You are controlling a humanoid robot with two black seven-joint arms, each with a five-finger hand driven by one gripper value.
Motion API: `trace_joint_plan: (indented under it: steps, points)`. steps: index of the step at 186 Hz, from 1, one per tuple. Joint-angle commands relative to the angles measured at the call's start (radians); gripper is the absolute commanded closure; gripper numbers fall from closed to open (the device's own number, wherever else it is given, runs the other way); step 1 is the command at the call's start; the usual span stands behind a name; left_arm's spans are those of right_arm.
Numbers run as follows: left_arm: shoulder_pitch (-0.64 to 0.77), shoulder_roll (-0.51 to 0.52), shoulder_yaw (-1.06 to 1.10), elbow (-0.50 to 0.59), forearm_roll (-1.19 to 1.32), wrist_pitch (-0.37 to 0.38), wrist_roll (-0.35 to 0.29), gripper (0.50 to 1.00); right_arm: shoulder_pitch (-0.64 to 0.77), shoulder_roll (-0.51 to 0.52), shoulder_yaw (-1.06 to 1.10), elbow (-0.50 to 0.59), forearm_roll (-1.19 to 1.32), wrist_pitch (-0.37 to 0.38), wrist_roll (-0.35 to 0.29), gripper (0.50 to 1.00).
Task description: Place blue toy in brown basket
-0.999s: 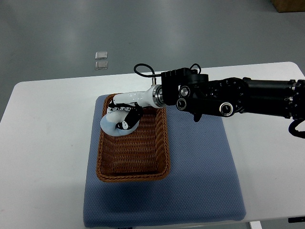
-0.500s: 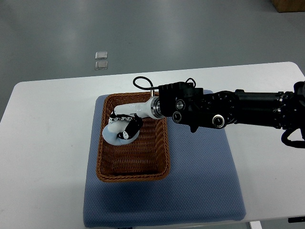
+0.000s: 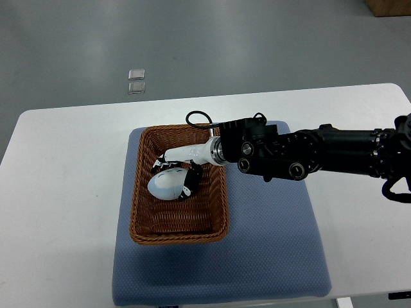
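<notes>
The blue toy (image 3: 164,185), a pale blue egg-like shape, is inside the brown wicker basket (image 3: 139,212), in its upper middle part and low near the floor. My right hand (image 3: 176,172), white with black fingers, reaches in from the right over the basket's far right rim. Its fingers (image 3: 191,181) curl around the toy's top and right side. Whether the toy rests on the basket bottom cannot be told. The black right forearm (image 3: 308,154) stretches across the table from the right edge. No left arm shows.
The basket stands on a blue mat (image 3: 270,244) on a white table (image 3: 64,192). Two small clear squares (image 3: 136,81) lie on the grey floor beyond the table. A cardboard box corner (image 3: 388,6) shows at the top right.
The right hand has moved the toy from the basket's far left rim toward its middle and lower into it. The forearm has dropped and swung slightly nearer.
</notes>
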Motion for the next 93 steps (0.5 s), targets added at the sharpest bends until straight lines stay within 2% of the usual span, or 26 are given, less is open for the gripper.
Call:
trace_joint_plan:
  steps: [1,11,27,57,93]
  points:
    - [0.0,0.0,-0.001,0.0,0.0,0.0,0.0,0.5,0.011,-0.013,0.009,0.0,0.01,0.009,0.001,0.63]
    - [0.0,0.0,-0.001,0.0,0.0,0.0,0.0,0.5,0.014,-0.02,0.015,0.002,0.012,0.011,0.001,0.609]
    - [0.0,0.0,0.001,0.0,0.0,0.002,0.0,0.5,0.016,-0.033,0.027,0.008,0.012,0.023,0.001,0.607]
    - [0.0,0.0,0.001,0.0,0.0,0.003,0.0,0.5,0.045,-0.078,0.116,0.011,0.014,0.114,0.001,0.607]
    - [0.0,0.0,0.002,-0.002,0.0,0.003,0.0,0.5,0.028,-0.168,0.291,0.0,0.066,0.123,0.032,0.607]
